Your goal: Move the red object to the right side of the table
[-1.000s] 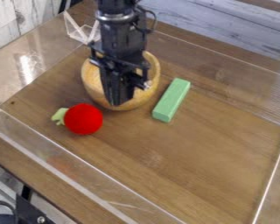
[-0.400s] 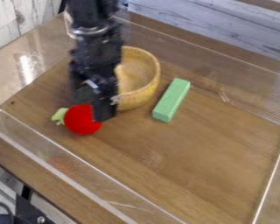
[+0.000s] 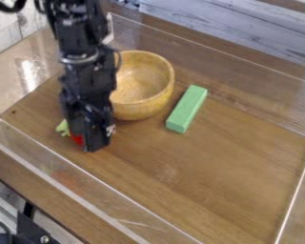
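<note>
The red object [image 3: 79,141] lies at the left of the table [image 3: 206,186] and is almost wholly covered by my gripper [image 3: 91,133]. Only a red sliver and its green leafy tip show at the gripper's lower left. The black gripper points straight down and sits low over the red object, with its fingers reaching down around it. The fingertips are dark and hidden against the ball, so I cannot make out whether they press on it.
A round wooden bowl [image 3: 142,84] stands just right of and behind the gripper. A green rectangular block [image 3: 186,108] lies to the right of the bowl. Low clear plastic walls [image 3: 66,195] edge the tabletop.
The gripper has moved from above the wooden bowl to the left and down, and now sits over the red object, covering most of it. The red object, bowl and block have stayed put.
</note>
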Action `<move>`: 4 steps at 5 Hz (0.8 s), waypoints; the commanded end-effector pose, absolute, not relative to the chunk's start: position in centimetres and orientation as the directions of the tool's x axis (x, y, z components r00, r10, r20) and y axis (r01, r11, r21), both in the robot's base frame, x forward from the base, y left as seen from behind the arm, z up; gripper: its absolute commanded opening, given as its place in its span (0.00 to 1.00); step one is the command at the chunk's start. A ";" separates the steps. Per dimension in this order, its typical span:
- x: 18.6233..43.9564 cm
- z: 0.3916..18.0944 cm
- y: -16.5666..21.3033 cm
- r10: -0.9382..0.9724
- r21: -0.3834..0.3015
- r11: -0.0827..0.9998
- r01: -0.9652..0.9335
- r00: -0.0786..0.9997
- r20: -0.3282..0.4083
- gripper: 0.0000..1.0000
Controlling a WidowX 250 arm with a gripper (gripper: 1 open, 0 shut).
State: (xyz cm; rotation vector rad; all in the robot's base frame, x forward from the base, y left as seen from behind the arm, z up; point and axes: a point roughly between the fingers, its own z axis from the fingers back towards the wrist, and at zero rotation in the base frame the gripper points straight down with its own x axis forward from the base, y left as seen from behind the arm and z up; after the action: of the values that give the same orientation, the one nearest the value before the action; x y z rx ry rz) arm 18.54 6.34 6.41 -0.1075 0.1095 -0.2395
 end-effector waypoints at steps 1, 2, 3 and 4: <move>20.4 9.2 5.0 -0.130 -0.071 0.989 0.127 0.991 -0.039 0.00; 22.5 11.4 3.1 -0.064 -0.061 0.996 0.063 0.998 -0.019 0.00; 23.6 12.3 -0.9 -0.098 -0.055 0.994 0.098 0.995 0.005 0.00; 22.6 12.1 0.5 -0.105 -0.049 0.993 0.105 0.994 0.013 1.00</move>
State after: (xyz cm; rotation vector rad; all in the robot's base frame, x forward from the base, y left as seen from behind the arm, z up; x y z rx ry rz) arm 22.38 0.36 11.30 -0.0561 0.0244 -0.1006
